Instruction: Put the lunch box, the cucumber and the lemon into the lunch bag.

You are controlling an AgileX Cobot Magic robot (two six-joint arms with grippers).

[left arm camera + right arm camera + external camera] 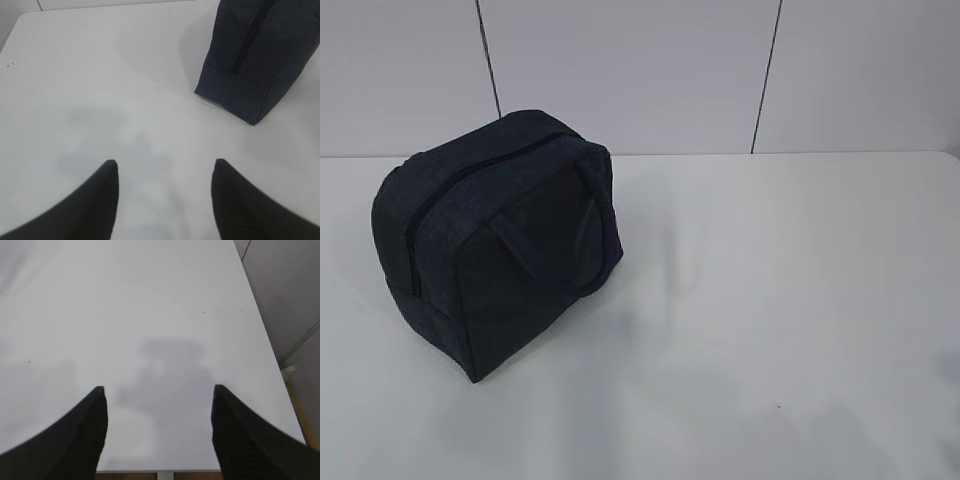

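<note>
The lunch bag [495,260] stands on the left part of the white tabletop [770,300], zipped shut as far as you can see, its dark zipper line running over the top and down the near end. One strap handle [555,235] droops flat against the side facing you. You cannot see the lunch box, the cucumber or the lemon in any view, so only the bag can be judged.

Expect the bag to be soft and light: fabric walls that give under pressure and slide on the smooth tabletop rather than resist a pull. Opening the zipper will likely need one hand pinning the body or a handle while the other draws the pull; the pull itself is not visible here.

Your left hand [165,200] hovers over bare tabletop with its fingers apart and nothing between them, the bag's lower corner [240,92] ahead and to its right. Your right hand [160,435] is likewise spread and empty, well away from the bag.
</note>
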